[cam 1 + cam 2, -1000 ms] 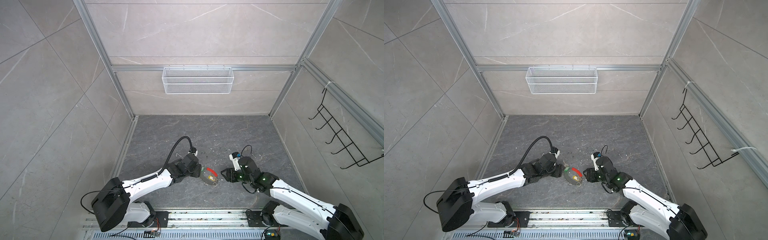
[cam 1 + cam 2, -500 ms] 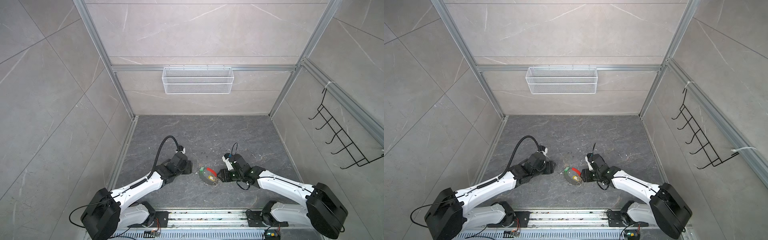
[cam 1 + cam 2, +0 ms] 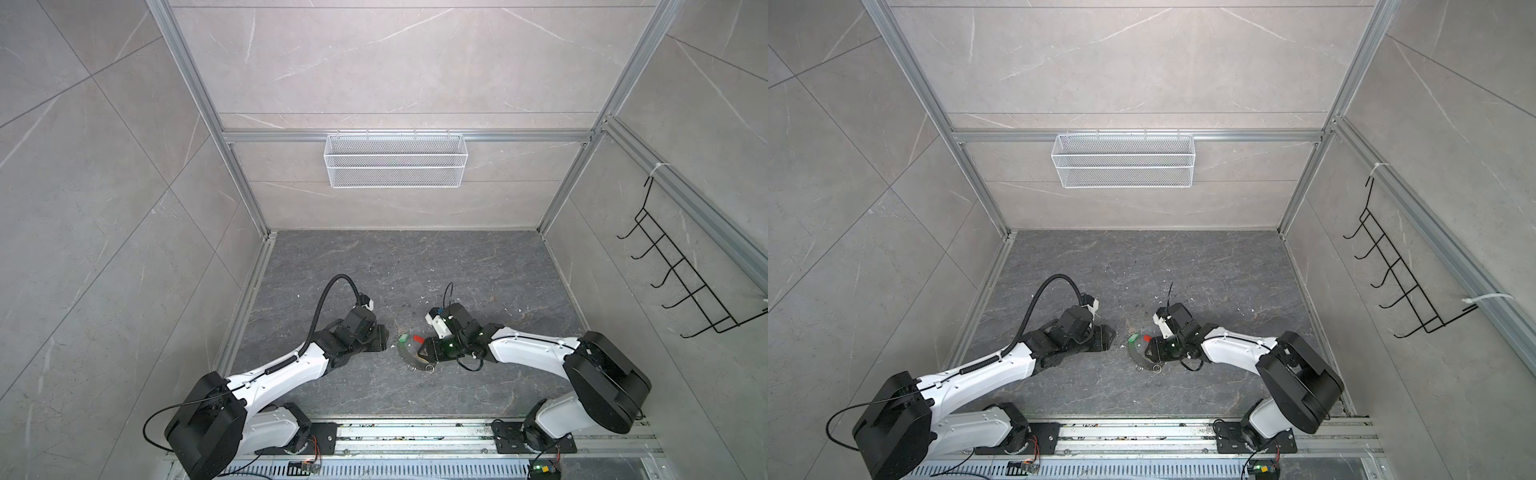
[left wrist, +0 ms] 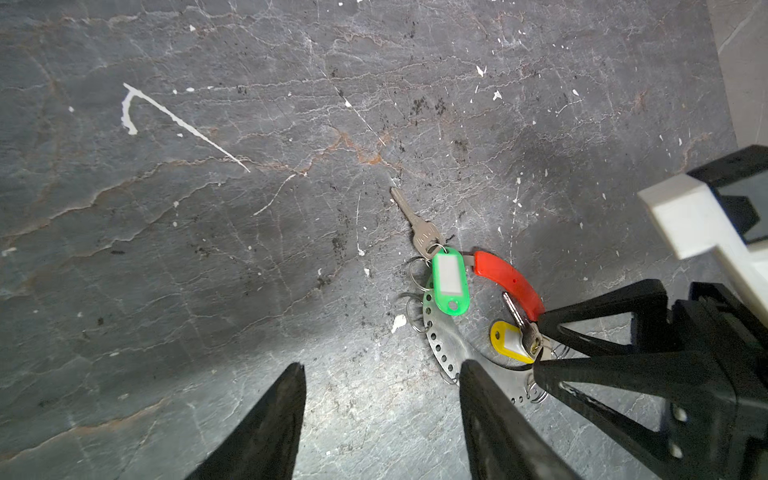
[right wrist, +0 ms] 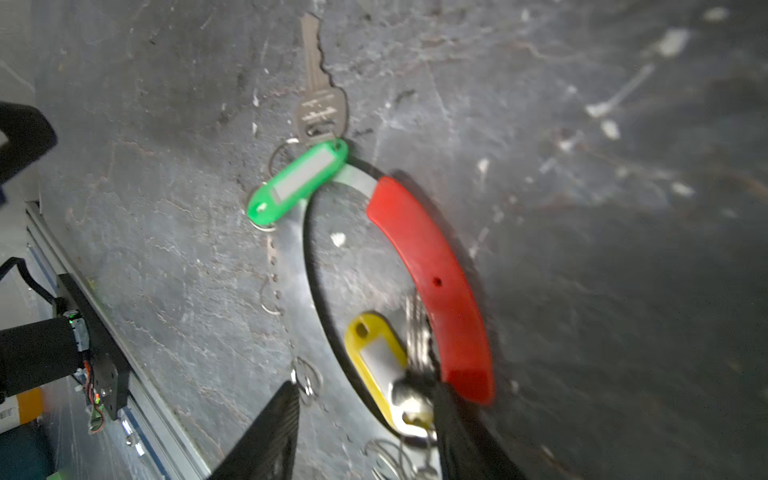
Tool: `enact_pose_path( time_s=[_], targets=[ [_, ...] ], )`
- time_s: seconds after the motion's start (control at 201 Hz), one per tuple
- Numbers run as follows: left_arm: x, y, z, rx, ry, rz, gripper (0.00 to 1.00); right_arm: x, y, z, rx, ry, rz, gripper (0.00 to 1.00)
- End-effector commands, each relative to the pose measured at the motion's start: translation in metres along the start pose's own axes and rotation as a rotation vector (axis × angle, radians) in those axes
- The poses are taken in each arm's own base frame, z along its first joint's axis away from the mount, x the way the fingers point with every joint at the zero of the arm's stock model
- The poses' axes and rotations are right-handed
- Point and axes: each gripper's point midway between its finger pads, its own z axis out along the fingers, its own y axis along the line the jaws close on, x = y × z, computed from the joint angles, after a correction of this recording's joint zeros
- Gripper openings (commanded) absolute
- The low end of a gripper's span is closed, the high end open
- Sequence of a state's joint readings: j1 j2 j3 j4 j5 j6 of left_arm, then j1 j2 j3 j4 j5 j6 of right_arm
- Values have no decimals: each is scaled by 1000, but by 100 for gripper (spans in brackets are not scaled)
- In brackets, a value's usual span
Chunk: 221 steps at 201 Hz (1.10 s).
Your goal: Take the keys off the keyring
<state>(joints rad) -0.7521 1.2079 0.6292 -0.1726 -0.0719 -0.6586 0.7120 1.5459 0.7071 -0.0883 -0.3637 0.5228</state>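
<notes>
Reaching low over the dark stone floor [image 3: 415, 270] from opposite sides, both arms slope down from raised elbows, with grippers angled mostly downward and wrists tilted inward toward one another. The left gripper [image 3: 384, 340] stops just short of the keyring [image 3: 405, 359], which lies flat on the floor between the two grippers at centre front. Its jaws stand apart and hold nothing. In the left wrist view one fingertip [image 4: 467, 368] overlaps the keyring's perforated metal band, but whether it touches cannot be told. The right gripper [image 4: 538, 344] is down on the far side of the hoop, at the end of the red sleeve [image 4: 507, 282]. Its jaws are parted and straddle the head of the yellow-tagged key [image 4: 509, 340], which lies inside the hoop. In the blurred right wrist view one finger [image 5: 449, 399] sits against the key head and sleeve end, while the other is clear of the tag, so no grip is confirmed. The green-tagged key [image 4: 415, 222] lies outside the hoop, blade pointing away, with its tag across the band. Both keys remain attached.
</notes>
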Motion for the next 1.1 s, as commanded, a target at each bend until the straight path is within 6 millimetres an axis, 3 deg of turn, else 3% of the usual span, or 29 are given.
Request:
enact_pose_path(
  time_s=[0.0,0.159,0.269,0.408,0.528,0.662,0.817,1.096],
  targets=[
    [-8,-7,-8,33,-27,-14,62,-24,33,13,-117,-12,-69,55],
    [-11,-6,-18,33,-49,-14,62,-45,71,31,-250,-1,-105,54],
    [-13,-2,-26,19,-69,-12,62,-60,88,29,-288,-26,-123,54],
    [-15,0,-34,15,-84,-5,63,-68,70,9,-122,-83,-183,54],
    [-16,3,-35,-13,-82,5,63,-48,49,-1,-13,-35,-190,55],
    [-20,4,-38,-27,-91,18,63,-18,49,13,-4,47,-219,59],
    [-27,3,-46,-37,-104,32,63,1,54,26,19,108,-243,59],
    [-37,4,-68,-34,-172,33,63,-6,40,30,134,65,-272,63]
  ],
)
